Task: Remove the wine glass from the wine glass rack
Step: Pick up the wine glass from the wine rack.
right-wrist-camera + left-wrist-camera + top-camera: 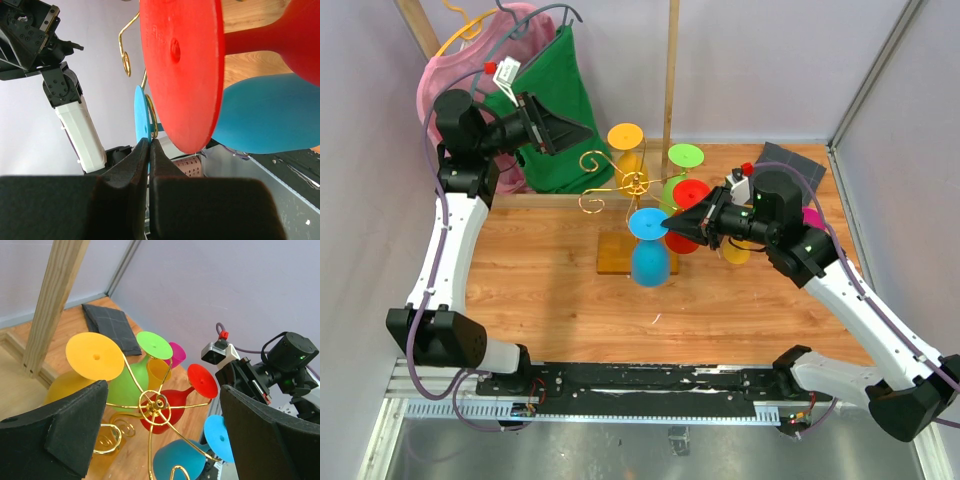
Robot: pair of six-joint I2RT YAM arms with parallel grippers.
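Observation:
The gold wire wine glass rack (633,182) stands on its light-wood base (616,255) mid-table, with coloured glasses hanging upside down from its arms. My right gripper (672,228) is shut on the rim of the blue wine glass's foot (141,117). That thin disc runs in between the closed fingertips (145,150). The blue bowl (650,264) hangs below, still in the rack's arm (153,122). The red wine glass's foot (180,65) is just beside my fingers. My left gripper (162,405) hovers wide open to the left of the rack, holding nothing.
Green and orange glasses also hang on the rack; yellow and magenta ones stand on the table. A wooden frame (671,70) with green (555,110) and pink cloths stands at the back left. A dark folded cloth (790,160) lies at the back right.

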